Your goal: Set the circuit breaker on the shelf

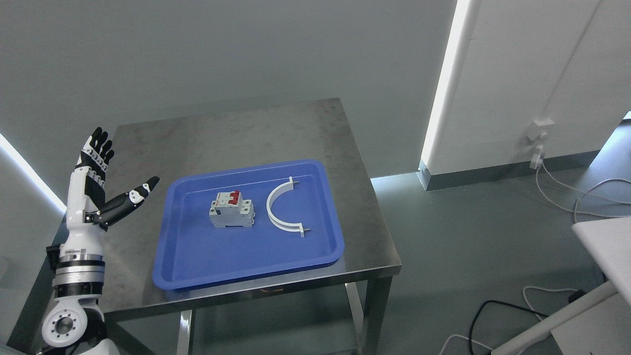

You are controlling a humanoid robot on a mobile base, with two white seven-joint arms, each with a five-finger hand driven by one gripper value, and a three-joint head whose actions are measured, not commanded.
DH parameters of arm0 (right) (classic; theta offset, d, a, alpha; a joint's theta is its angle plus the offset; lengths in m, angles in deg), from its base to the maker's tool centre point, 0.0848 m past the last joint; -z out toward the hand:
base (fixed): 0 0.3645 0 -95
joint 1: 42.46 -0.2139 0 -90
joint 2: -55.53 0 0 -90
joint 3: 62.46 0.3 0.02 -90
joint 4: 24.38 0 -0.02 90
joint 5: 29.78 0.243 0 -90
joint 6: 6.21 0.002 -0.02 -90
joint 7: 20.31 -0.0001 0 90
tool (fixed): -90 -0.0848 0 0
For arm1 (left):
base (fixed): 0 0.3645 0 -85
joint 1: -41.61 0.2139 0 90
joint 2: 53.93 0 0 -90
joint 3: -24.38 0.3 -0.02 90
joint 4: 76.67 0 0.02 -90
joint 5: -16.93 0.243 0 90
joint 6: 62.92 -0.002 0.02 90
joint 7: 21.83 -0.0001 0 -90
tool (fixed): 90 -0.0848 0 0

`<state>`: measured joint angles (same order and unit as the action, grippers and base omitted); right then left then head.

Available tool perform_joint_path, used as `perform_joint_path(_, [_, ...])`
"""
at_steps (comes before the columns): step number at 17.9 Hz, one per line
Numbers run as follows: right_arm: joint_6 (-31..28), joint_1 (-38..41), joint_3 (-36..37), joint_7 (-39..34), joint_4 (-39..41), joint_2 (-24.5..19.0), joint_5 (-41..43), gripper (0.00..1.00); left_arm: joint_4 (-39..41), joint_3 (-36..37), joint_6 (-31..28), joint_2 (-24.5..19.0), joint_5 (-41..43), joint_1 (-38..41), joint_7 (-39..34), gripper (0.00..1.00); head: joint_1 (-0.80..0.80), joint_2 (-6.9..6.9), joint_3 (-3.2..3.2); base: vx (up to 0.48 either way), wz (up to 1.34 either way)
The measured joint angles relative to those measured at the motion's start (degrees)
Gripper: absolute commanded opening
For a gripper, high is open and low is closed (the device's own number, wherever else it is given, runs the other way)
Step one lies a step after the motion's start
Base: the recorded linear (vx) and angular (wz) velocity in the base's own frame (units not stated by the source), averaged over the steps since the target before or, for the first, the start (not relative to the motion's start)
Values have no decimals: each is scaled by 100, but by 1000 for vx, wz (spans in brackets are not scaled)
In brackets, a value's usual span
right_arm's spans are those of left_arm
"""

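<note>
While the circuit breaker (231,210) rests left of centre in the blue tray (197,266), long axis across the tray, note it lies to the right of your left hand (106,185), raised, fingers spread, holding nothing.

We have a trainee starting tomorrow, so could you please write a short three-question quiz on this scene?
1. True or false: the left hand is grasping the circuit breaker.
2. What lies right of the breaker in the blue tray? A) a screwdriver B) a white curved bracket C) a cable reel
3. Fill in: the tray rests on a ____ table.

Key
1. False: the hand is open, raised left of the tray, apart from the breaker.
2. B, the white curved bracket.
3. Metal.
</note>
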<state>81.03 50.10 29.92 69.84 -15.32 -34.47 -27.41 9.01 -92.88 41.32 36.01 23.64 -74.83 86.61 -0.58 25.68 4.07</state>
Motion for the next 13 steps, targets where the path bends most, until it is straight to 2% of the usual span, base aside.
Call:
perform_joint_path(2, [0,0,0,0,0,0,0,100,1,6,-23,1,1,11,-29,71,0,0,0,-160,9])
perform_joint_path(3, [0,0,0,0,0,0,0,100,3,-1,-27,1,1,17,-36,55,0,0,0,-185,-26])
perform_joint_path(4, [0,1,0,0,0,0,0,100,5,-22,-39,2,1,24,-39,33,0,0,0,-155,-131])
perform_joint_path(6, [0,1,0,0,0,0,0,100,5,-84,28,2,-3,61,-39,0,0,0,0,-156,-151])
perform_joint_path(9, [0,4,0,0,0,0,0,100,6,-201,178,4,-9,140,-27,0,0,0,0,-146,-186])
perform_joint_path(10, [0,3,0,0,0,0,0,100,6,-238,208,4,-9,164,-27,6,0,0,0,-95,-102])
perform_joint_path(11, [0,3,0,0,0,0,0,100,6,-271,234,5,-10,184,-27,36,0,0,0,-95,-102])
perform_joint_path(12, [0,3,0,0,0,0,0,100,6,-299,250,5,-10,196,-55,85,0,0,0,-56,-15])
perform_joint_path(13, [0,3,0,0,0,0,0,100,3,-327,258,5,-3,193,-153,94,0,0,0,-56,-15])
